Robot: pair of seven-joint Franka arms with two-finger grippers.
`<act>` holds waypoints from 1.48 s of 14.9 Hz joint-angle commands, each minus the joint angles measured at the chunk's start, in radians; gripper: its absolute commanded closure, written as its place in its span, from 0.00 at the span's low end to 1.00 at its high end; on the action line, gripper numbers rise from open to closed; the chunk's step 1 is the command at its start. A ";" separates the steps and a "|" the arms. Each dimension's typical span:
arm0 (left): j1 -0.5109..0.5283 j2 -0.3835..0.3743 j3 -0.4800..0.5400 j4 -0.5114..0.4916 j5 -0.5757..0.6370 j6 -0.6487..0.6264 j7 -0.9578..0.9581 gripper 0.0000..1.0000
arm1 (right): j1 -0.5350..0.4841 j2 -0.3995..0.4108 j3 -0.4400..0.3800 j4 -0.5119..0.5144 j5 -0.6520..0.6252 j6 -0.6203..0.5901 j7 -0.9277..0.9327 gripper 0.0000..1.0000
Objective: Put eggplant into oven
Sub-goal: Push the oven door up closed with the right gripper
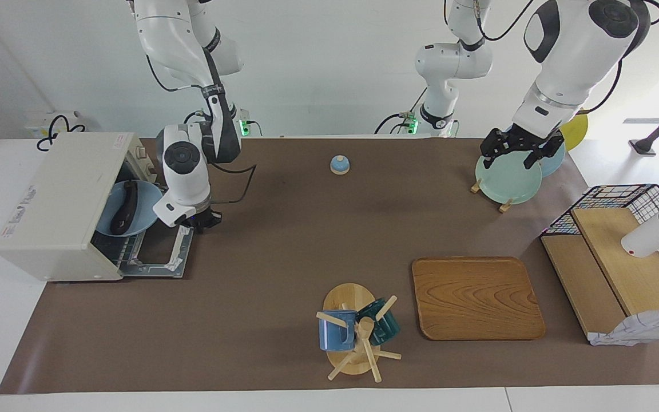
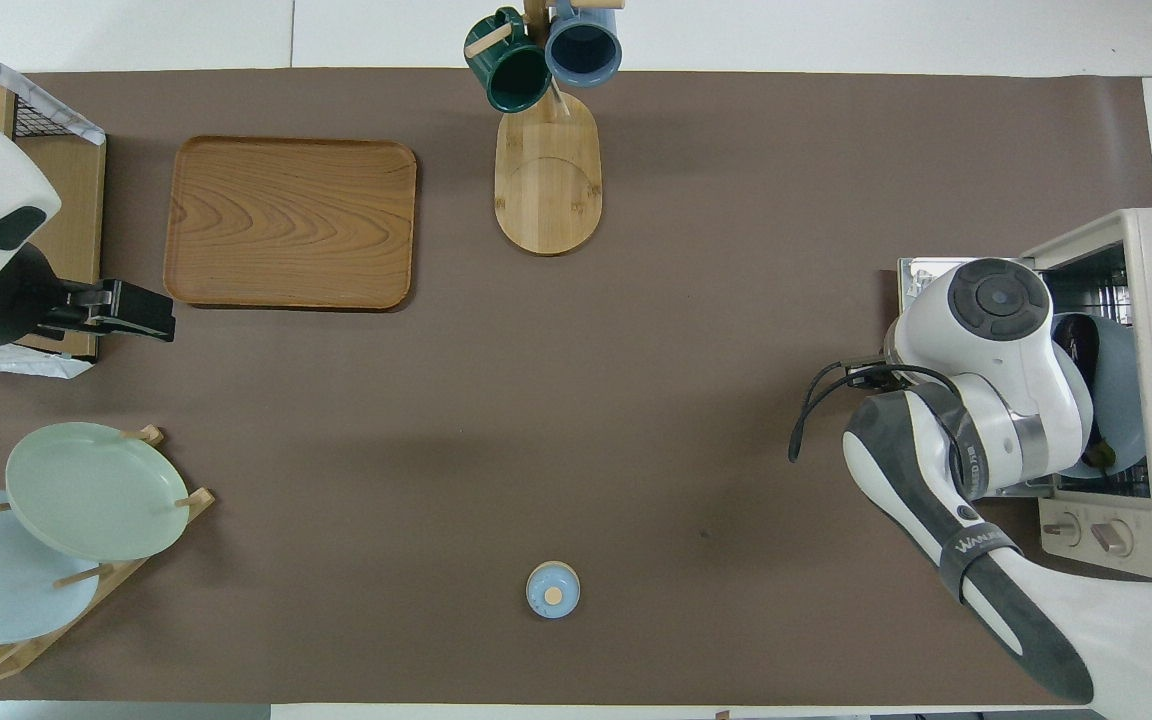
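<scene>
One eggplant (image 1: pixel 124 207) lies on a blue plate (image 1: pixel 145 214) inside the oven (image 1: pixel 58 200) — door down. My right tool (image 1: pixel 202 222) hangs clenched, empty, over the door; my left tool (image 1: pixel 517 150) waits spread wide over the plate rack (image 1: pixel 507 180).

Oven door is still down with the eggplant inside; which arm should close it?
Right. The right gripper, shut, hangs over the open oven door's edge; the left gripper waits over the plate rack at the table's other end.
</scene>
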 commanded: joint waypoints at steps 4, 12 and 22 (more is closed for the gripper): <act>0.014 -0.007 -0.007 0.001 -0.014 0.003 0.006 0.00 | -0.004 -0.010 0.006 0.017 -0.133 -0.066 -0.012 1.00; 0.014 -0.007 -0.007 0.001 -0.012 0.003 0.006 0.00 | -0.052 -0.054 0.003 0.176 -0.136 -0.293 -0.212 1.00; 0.014 -0.007 -0.007 0.001 -0.014 0.003 0.006 0.00 | -0.136 -0.148 -0.006 0.219 -0.124 -0.417 -0.348 1.00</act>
